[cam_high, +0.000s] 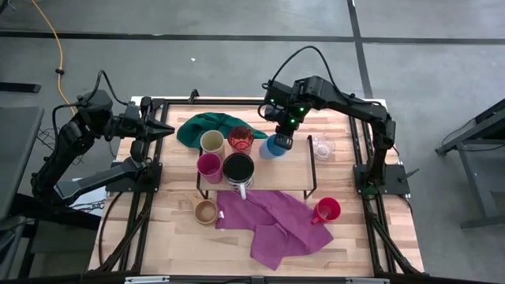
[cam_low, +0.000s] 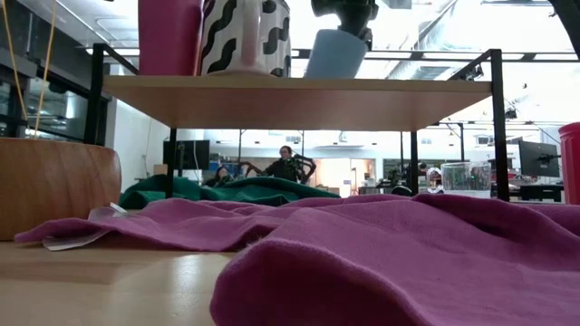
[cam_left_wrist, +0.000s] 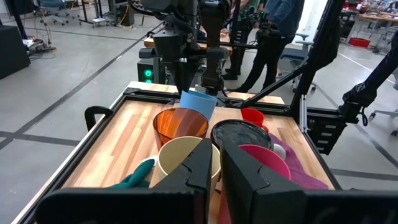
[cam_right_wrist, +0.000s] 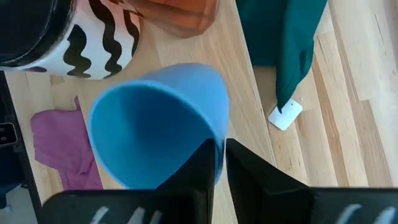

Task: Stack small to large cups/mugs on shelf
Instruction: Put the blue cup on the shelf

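Five cups sat on the wooden shelf [cam_high: 292,170]; right pincer [cam_right_wrist: 221,163] pinched the blue cup's [cam_right_wrist: 158,121] rim, left pincer [cam_left_wrist: 216,163] nearly shut.

In the low view the striped mug [cam_low: 245,34] and magenta cup [cam_low: 169,34] are cut off by the top edge, and the red mug [cam_low: 571,163] by the right edge. The purple cloth [cam_low: 381,263] hides the bench behind it. The distant person [cam_low: 287,165] is too small to make out.
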Action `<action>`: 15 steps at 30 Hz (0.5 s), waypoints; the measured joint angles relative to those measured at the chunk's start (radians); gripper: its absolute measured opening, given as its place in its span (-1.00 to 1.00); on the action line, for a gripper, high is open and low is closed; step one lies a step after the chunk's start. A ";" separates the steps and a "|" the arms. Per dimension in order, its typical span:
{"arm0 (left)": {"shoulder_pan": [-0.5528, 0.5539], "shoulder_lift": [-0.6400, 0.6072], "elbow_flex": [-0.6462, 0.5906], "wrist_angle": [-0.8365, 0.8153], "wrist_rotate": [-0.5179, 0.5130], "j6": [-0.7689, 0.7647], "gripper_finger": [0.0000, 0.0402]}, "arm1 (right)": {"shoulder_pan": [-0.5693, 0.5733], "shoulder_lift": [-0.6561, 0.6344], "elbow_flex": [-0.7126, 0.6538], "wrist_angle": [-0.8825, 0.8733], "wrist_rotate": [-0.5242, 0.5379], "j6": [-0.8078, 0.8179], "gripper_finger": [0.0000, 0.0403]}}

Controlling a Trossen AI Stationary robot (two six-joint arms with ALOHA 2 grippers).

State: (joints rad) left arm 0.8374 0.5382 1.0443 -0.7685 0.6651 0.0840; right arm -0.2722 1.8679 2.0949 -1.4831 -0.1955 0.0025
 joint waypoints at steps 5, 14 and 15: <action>0.000 0.000 0.000 0.000 0.000 0.002 -0.88 | 0.000 0.000 0.000 0.001 -0.004 0.000 -0.84; 0.000 0.000 0.000 0.000 0.000 0.002 -0.88 | 0.000 0.000 0.000 0.086 -0.020 0.021 -0.76; 0.000 0.000 0.000 0.000 0.000 0.002 -0.88 | 0.000 0.000 0.000 0.093 -0.019 0.023 -0.75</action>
State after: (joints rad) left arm 0.8375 0.5383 1.0441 -0.7685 0.6651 0.0856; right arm -0.2722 1.8679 2.0949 -1.3898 -0.2146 0.0260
